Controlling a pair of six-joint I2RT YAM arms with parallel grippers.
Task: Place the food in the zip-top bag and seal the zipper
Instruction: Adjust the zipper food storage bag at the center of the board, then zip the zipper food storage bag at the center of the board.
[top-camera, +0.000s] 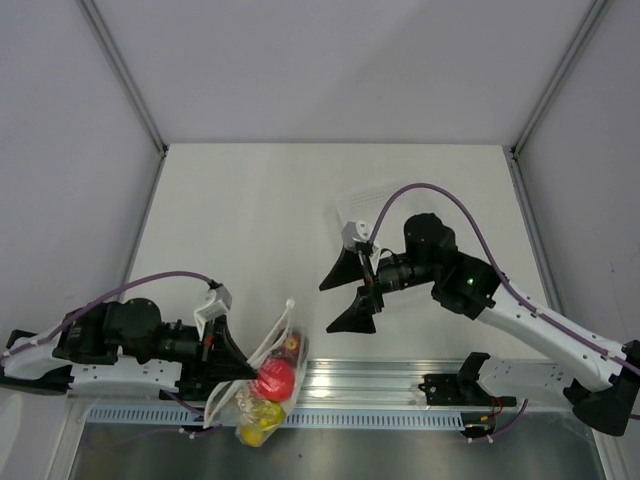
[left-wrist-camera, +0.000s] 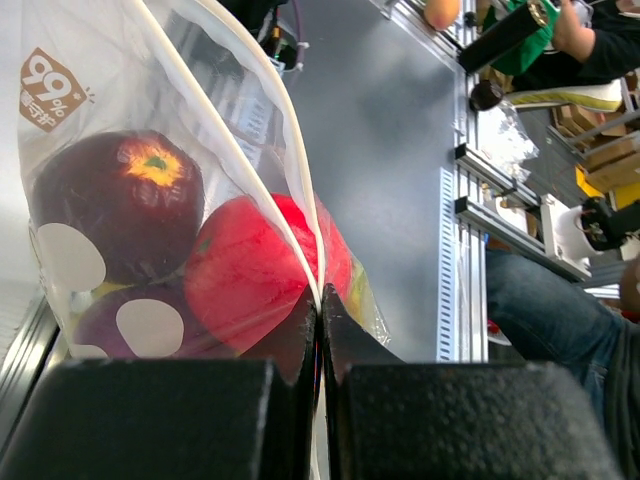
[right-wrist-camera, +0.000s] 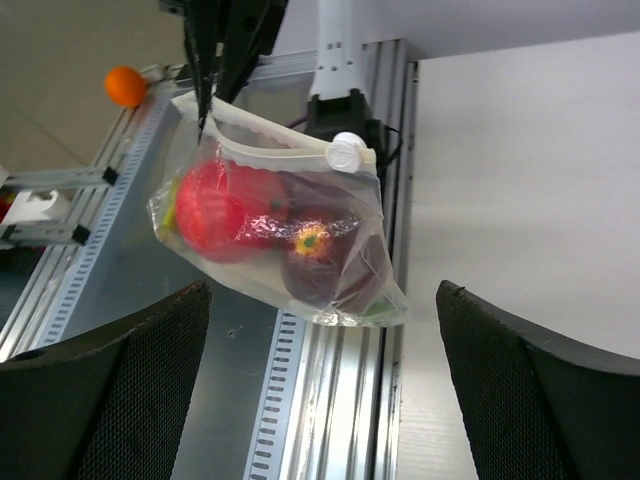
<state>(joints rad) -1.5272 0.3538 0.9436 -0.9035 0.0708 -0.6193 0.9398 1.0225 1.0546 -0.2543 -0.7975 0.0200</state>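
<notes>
The zip-top bag (top-camera: 262, 388) hangs over the table's near edge, held up by my left gripper (top-camera: 238, 370), which is shut on its mouth edge. In the left wrist view my left gripper (left-wrist-camera: 321, 300) pinches the white zipper strip (left-wrist-camera: 262, 150). Its two lines meet at the fingers and part farther along. Inside the bag are the dark red apple (left-wrist-camera: 115, 205), the red fruit (left-wrist-camera: 255, 270) and the purple onion (left-wrist-camera: 110, 325). Rounded yellow fruit (top-camera: 255, 420) shows low in the bag. My right gripper (top-camera: 350, 290) is open and empty above the table. It faces the bag (right-wrist-camera: 280, 235) and its white zipper tab (right-wrist-camera: 348, 152).
Aluminium rails (top-camera: 400, 385) run along the near edge under the bag. A faint translucent rectangular tray (top-camera: 368, 203) lies on the table behind the right arm. An orange ball (right-wrist-camera: 125, 85) sits beyond the rails, off the table.
</notes>
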